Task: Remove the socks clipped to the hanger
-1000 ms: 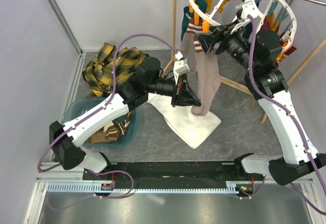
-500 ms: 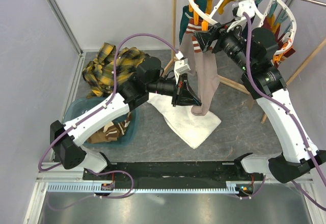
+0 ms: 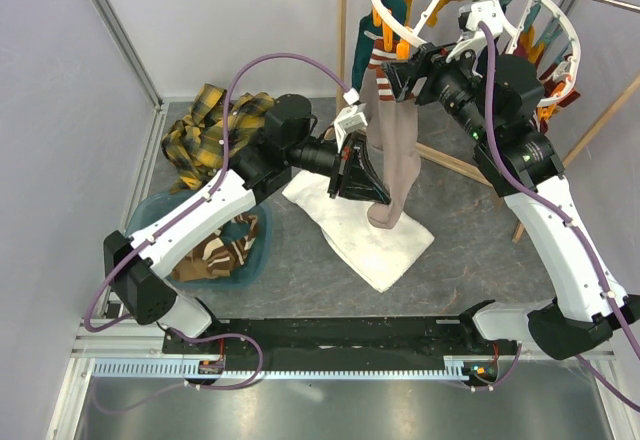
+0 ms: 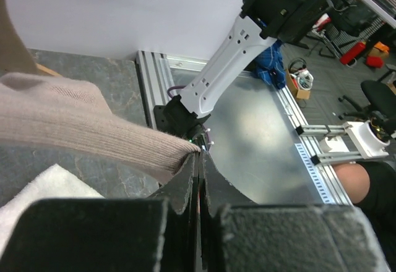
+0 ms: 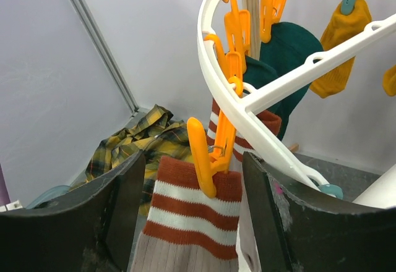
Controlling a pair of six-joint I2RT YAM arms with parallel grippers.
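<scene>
You have most of the job ahead of you: the hanger [image 3: 478, 8], hung high at the far right, carries socks around much of its ring, among them dark teal [image 5: 286, 48] and mustard [image 5: 348, 32] ones in the right wrist view. The teal basin [image 3: 140, 222] at the near left holds brown-and-cream striped fabric [image 3: 215, 255], which I take to be socks already dropped there, so a first part looks done. The sock in hand is the long tan sock [image 3: 392, 145] with the orange-striped cuff; it is not free yet, hanging from the ring's left side down toward the white towel [image 3: 375, 245]. Your left gripper [image 4: 197, 161] is clamped on its lower end, the fabric pinched between closed fingers. Your right gripper [image 5: 193, 222] stands with its jaws apart, one finger on either side of the striped cuff, gripping nothing. The orange clip [image 5: 210, 154] bites the cuff's top edge just between them. By my reading, this sock needs that clip opened or pulled through, then a drop in the basin, and the rest of the ring after it.
</scene>
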